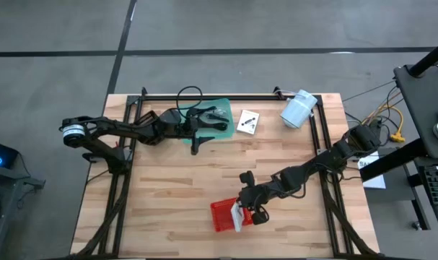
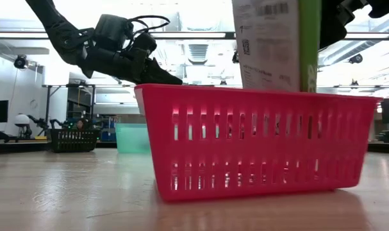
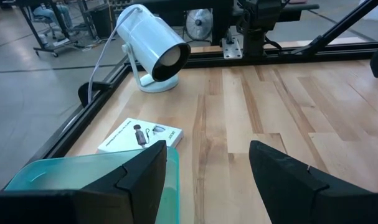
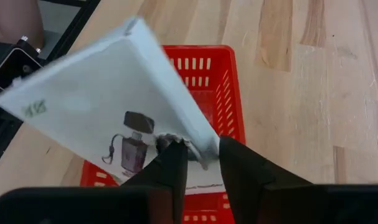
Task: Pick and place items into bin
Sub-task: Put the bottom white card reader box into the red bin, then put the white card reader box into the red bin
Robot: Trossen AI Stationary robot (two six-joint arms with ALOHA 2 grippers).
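Observation:
A flat white box (image 4: 108, 106) with a printed picture of a small device stands slanted in the red basket (image 1: 220, 215), which sits near the table's front edge. In the low view the box (image 2: 271, 45) rises upright above the basket's rim (image 2: 258, 93). My right gripper (image 4: 203, 155) is shut on the box from above. My left gripper (image 3: 207, 165) hangs open at the far left, over the edge of a teal tray (image 3: 64, 174), touching nothing. Another white box (image 3: 139, 135) lies flat on the table just past the tray. My right gripper pinches the white box at one corner (image 4: 198, 142) between its two fingers, one on the printed face and one on the back. The fingers slant down from the table's right. The box is tilted and its lower end reaches down inside the red basket.
A large white cylinder (image 1: 298, 108) lies at the far right, by the black frame rail (image 1: 226, 96). Black cables lie in the teal tray (image 1: 217, 119). Bare wood stretches between the tray and the basket.

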